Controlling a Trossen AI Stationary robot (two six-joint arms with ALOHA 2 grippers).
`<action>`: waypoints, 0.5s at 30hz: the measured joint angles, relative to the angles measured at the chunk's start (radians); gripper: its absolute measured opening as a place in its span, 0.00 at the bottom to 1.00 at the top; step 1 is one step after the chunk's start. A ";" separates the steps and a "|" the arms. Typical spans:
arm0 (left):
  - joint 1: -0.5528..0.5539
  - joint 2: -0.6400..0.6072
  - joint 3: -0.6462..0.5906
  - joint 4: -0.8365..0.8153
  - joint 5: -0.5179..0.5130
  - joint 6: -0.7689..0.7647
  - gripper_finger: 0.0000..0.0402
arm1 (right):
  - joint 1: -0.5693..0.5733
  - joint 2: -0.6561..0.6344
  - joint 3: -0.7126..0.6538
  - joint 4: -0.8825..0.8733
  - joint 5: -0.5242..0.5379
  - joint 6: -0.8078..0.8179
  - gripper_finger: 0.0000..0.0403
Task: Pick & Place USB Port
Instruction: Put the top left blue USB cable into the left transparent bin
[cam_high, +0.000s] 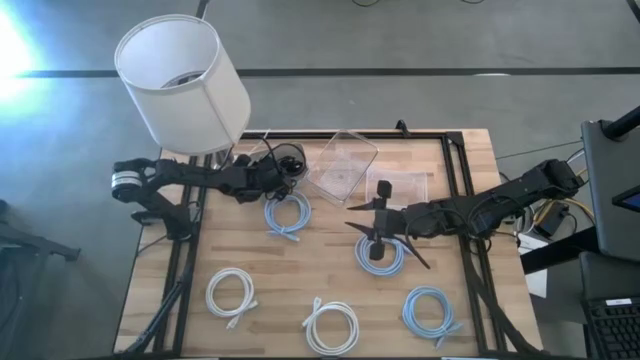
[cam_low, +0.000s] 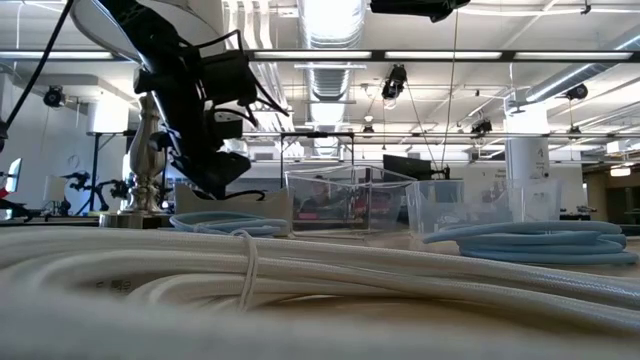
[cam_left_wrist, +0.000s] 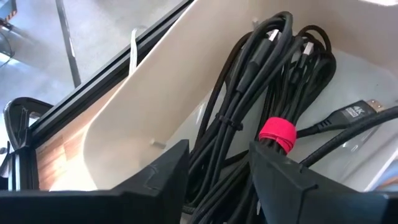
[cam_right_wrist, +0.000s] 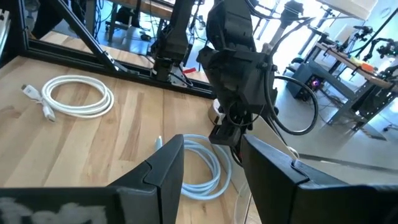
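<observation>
Left gripper (cam_high: 272, 175) lowered over a small white tub (cam_left_wrist: 124, 118) of bundled black cables (cam_left_wrist: 261, 93) at the far left of the wooden table (cam_high: 250, 250), just beside the lampshade (cam_high: 182, 82); fingers (cam_left_wrist: 155, 180) spread apart around the bundle near its red tie (cam_left_wrist: 278, 132), gripping nothing, tub wall close on one side. Right gripper (cam_high: 380, 235) poised over a light-blue cable coil (cam_high: 381, 255) to the right of the tub, past the table's middle; fingers (cam_right_wrist: 163, 165) open with a clear gap, empty. Another light-blue coil (cam_high: 288, 216) lying just in front of the tub. Two clear plastic boxes (cam_high: 341, 165) set to the right of the tub along the far edge, hemming in that strip. Farther toward the front edge from the tub: two white coils (cam_high: 231, 294) and (cam_high: 331, 325), and a third light-blue coil (cam_high: 430, 310) near the front right corner. Bare wood left between the coils and along the left rim below the tub. Black frame rails (cam_high: 458, 170) bounding the right side.
</observation>
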 joint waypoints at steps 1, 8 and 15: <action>0.000 0.000 0.000 0.004 0.000 0.000 0.43 | 0.000 0.000 0.000 0.000 0.000 -0.004 0.39; 0.000 0.000 0.016 0.032 0.047 -0.004 0.43 | 0.000 0.000 0.000 0.000 0.000 -0.005 0.39; -0.002 0.000 0.076 0.031 0.212 0.006 0.42 | 0.000 0.000 0.000 0.000 0.000 -0.003 0.39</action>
